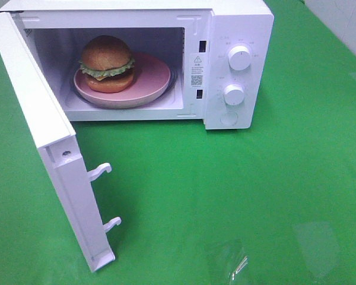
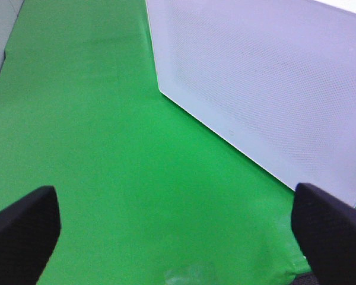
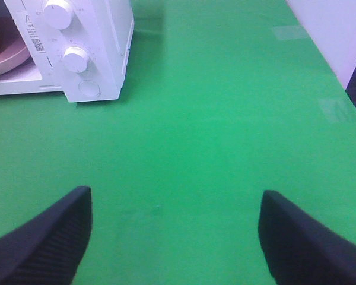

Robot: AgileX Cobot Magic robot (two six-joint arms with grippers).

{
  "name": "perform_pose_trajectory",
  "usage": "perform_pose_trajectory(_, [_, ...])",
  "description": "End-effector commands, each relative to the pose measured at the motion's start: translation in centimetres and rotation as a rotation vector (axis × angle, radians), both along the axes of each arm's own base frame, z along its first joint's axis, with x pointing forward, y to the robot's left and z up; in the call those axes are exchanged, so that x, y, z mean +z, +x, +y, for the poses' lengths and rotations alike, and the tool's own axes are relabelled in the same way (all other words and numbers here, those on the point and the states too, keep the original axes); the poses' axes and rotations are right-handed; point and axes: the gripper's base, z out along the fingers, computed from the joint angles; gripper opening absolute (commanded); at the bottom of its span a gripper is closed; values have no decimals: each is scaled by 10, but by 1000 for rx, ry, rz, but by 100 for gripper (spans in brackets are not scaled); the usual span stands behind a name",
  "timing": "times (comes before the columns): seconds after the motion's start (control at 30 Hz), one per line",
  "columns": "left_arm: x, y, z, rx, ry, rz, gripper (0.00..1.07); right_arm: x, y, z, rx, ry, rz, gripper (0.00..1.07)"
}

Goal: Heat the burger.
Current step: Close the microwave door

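The burger (image 1: 107,63), with a golden-brown bun, green lettuce and brown patty, sits on a pink plate (image 1: 149,83) inside the white microwave (image 1: 237,24). The microwave door (image 1: 44,130) hangs wide open to the left. Neither gripper shows in the high view. In the left wrist view my left gripper (image 2: 175,228) is open over green cloth, facing the outside of the door (image 2: 267,83). In the right wrist view my right gripper (image 3: 175,237) is open and empty over the cloth, well back from the microwave's control panel (image 3: 77,53); the plate's edge (image 3: 9,56) shows there.
Two white knobs (image 1: 240,57) and a round button (image 1: 229,117) sit on the microwave's right panel. Two latch hooks (image 1: 101,172) stick out from the door's edge. Green cloth (image 1: 255,190) covers the table. A clear scrap of tape or plastic (image 1: 234,261) lies near the front edge.
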Motion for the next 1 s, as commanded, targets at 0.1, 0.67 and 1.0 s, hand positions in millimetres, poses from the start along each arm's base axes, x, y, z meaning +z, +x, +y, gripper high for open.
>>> perform_pose_trajectory(0.1, [9, -3, 1, 15, -16, -75, 95, -1, -3, 0, -1, -12, -20, 76])
perform_pose_trajectory(0.67, [41, 63, -1, 43, -20, -161, 8, -1, -3, 0, -1, -12, -20, 76])
perform_pose_trajectory(1.0, [40, 117, -2, 59, 34, -246, 0, -1, -3, 0, -1, -11, -20, 76])
